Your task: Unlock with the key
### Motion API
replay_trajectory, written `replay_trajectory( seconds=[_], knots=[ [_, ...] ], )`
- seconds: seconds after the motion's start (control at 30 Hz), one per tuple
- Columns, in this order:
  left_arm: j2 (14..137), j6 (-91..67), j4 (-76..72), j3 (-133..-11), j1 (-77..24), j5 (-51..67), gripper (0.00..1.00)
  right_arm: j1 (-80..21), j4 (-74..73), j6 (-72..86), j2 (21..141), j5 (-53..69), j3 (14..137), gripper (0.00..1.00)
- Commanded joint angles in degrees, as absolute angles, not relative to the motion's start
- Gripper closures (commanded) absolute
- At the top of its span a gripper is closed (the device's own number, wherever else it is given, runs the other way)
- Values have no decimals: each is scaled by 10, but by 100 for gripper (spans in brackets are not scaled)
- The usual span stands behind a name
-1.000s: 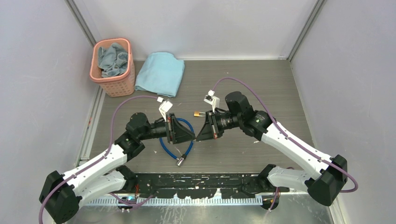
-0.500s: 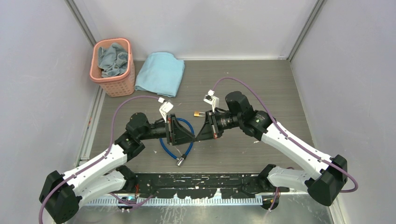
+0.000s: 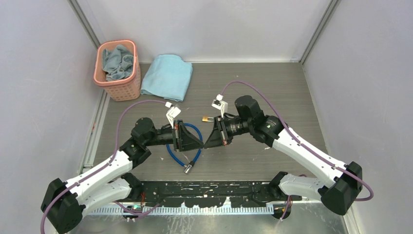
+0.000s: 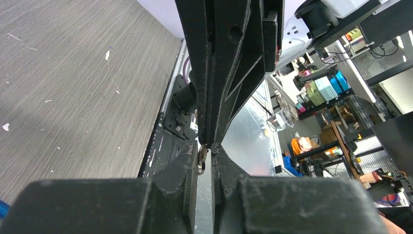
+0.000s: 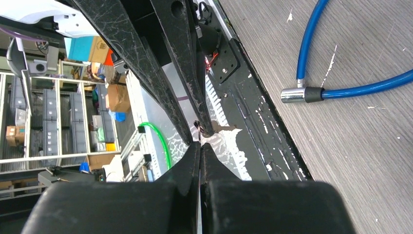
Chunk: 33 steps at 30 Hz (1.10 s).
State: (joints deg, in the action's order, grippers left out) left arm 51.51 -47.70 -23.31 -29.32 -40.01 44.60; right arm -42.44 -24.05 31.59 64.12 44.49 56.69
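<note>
Looking down the left wrist camera, I see the key [image 4: 201, 160] mid-air over the table's [image 3: 272, 87] middle, inside the left gripper's [image 4: 206, 153] narrowly parted jaws. The right gripper [image 5: 200, 145] is pressed together, its tips holding the key.

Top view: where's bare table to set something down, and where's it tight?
Free: back-right table, between right arm, back wall and right wall; also the strip between right arm and base plate. Crowded: centre, where left end effector and right end effector meet by the blue cable; back-left holds basket and towel.
</note>
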Motion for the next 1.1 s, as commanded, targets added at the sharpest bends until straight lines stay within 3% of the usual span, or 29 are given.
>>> replay_trajectory(
  seconds=[0.0, 0.17, 0.37, 0.43, 0.53, 0.6, 0.83, 1.07],
  knots=[
    [507, -482, -271, -296, -405, 466, 90, -426, -210, 315, 627, 445, 581, 99],
    [501, -504, -297, -287, -405, 473, 99, -427, -207, 313, 623, 445, 579, 99],
    [492, -511, -297, -285, -405, 473, 100, -426, -196, 314, 624, 442, 578, 99],
    [486, -511, -290, -284, -405, 463, 100, -426, -201, 311, 623, 428, 582, 83],
    [471, -498, -257, -283, -405, 430, 100, -426, -215, 306, 617, 394, 590, 33],
    [456, -486, -235, -281, -405, 409, 100, -426, -223, 303, 610, 359, 593, 19],
    [387, -435, -121, -276, -405, 324, 100, -427, -253, 319, 583, 156, 591, 1],
    [300, -384, 40, -274, -405, 200, 100, -426, -310, 396, 639, -129, 580, 0]
  ],
)
